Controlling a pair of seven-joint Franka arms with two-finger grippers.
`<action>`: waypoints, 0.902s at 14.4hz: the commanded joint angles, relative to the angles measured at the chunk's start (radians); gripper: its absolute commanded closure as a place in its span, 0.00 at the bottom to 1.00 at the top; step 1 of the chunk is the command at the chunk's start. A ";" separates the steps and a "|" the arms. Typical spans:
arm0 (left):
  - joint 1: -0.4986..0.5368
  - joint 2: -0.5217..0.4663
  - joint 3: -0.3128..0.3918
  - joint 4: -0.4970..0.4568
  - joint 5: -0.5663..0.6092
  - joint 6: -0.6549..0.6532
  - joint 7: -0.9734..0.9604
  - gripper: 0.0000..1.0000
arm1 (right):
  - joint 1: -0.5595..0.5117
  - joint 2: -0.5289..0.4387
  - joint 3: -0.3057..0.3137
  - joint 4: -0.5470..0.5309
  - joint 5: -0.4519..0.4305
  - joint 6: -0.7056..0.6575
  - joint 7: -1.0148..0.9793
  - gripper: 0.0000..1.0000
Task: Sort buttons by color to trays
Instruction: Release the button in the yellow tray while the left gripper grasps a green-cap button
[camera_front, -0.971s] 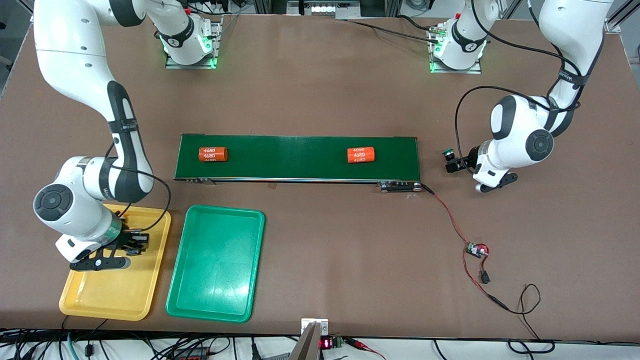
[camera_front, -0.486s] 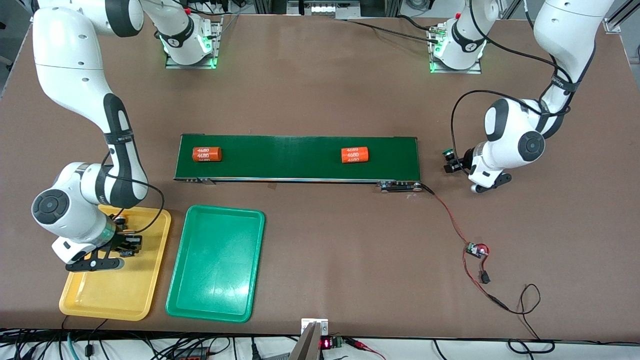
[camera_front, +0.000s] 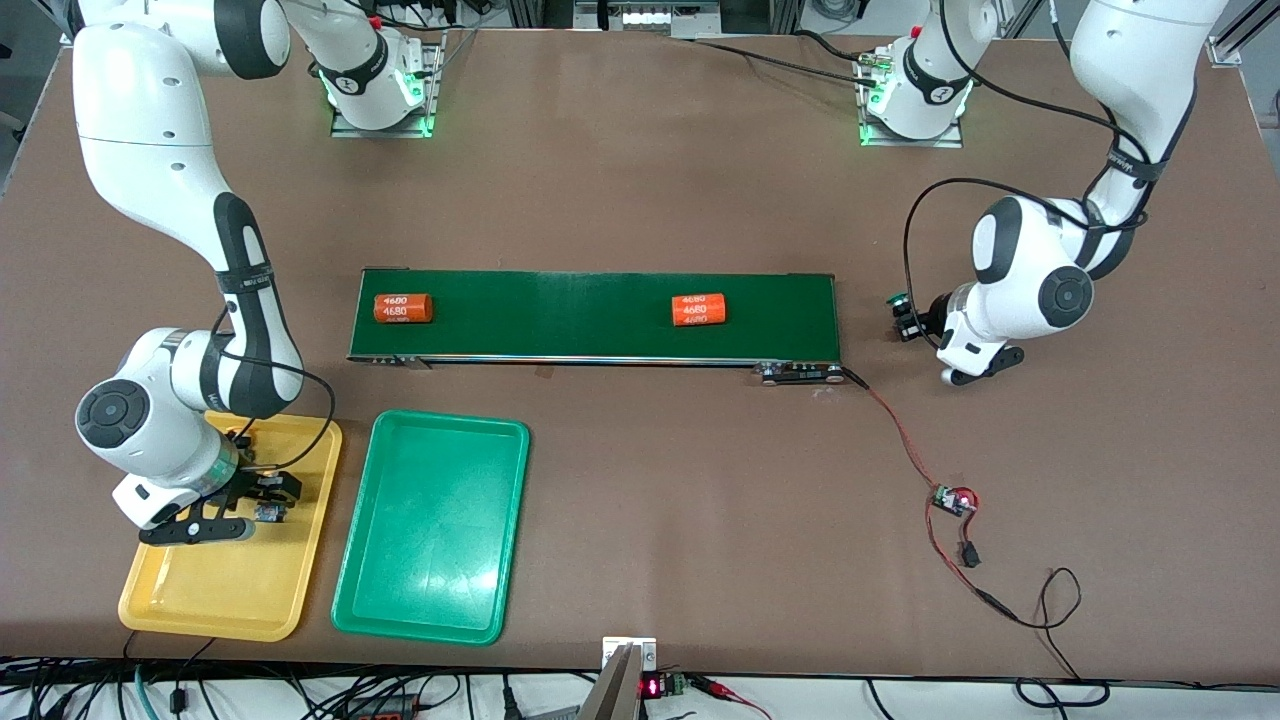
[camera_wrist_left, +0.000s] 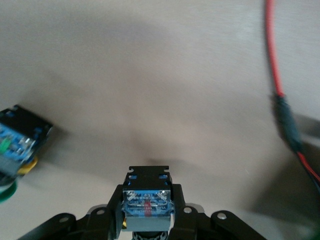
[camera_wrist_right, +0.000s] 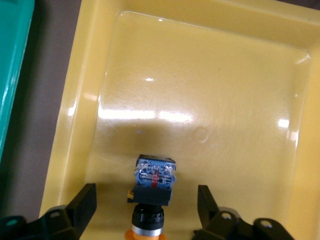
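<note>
Right end effector (camera_wrist_right: 146, 200) low in the yellow tray (camera_front: 290, 570), fingers spread clear of a yellow-capped button (camera_wrist_right: 152, 187) lying on the tray floor between them; released, colour matched. Left end effector (camera_wrist_left: 147, 220) just off the conveyor belt's (camera_front: 600, 315) end toward the left arm, clenched on a button (camera_wrist_left: 147, 200); another button (camera_wrist_left: 17, 142) lies nearby on the counter (camera_front: 650, 500). Green tray (camera_front: 350, 600) holds nothing; two orange cylinders (camera_front: 700, 309) ride the belt, unsorted by design.

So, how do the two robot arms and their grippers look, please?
Both arms are glossy white with black joint bands and round grey caps at the joints. A thin black cable loops along each forearm. The left gripper and the right gripper are black, with two fingers each. Green lights glow at both bases.
</note>
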 joint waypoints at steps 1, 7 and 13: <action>-0.014 -0.051 -0.041 0.092 -0.015 -0.148 0.029 0.80 | 0.008 -0.038 0.010 -0.001 0.020 -0.031 -0.017 0.00; -0.071 -0.019 -0.157 0.179 -0.004 -0.147 0.038 0.80 | 0.019 -0.258 0.010 -0.009 0.020 -0.346 0.017 0.00; -0.152 0.050 -0.194 0.175 0.000 0.021 -0.007 0.77 | 0.019 -0.424 0.010 -0.009 0.023 -0.551 0.017 0.00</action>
